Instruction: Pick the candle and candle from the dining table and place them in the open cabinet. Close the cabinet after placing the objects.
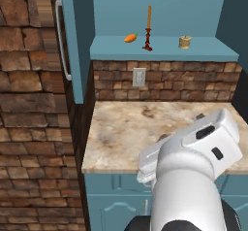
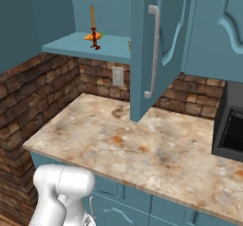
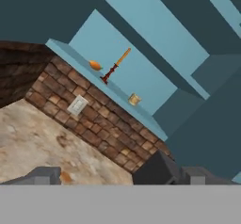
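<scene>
The teal cabinet [image 1: 164, 48] stands open. On its shelf stand both candles: the tall orange taper [image 1: 148, 28] on its dark red-brown stand, and to its right the squat yellowish-gold one [image 1: 184, 41]. The right base view shows the taper [image 2: 93, 28] at the shelf's left. In the hand view the taper [image 3: 115, 68] and the squat candle [image 3: 134, 99] sit on the tilted shelf far ahead. My gripper [image 3: 101, 176] is open with nothing between its fingertips [image 3: 157, 169], back in front of the stone top and well short of the shelf.
A small orange lump [image 1: 130, 38] lies left of the taper. One door with a silver bar handle [image 2: 153, 49] juts out over the marbled counter top [image 1: 145, 128]; the other door's handle [image 1: 59, 36] is at the left. A brick wall, an outlet [image 1: 139, 77] and a dark box [image 2: 230, 130].
</scene>
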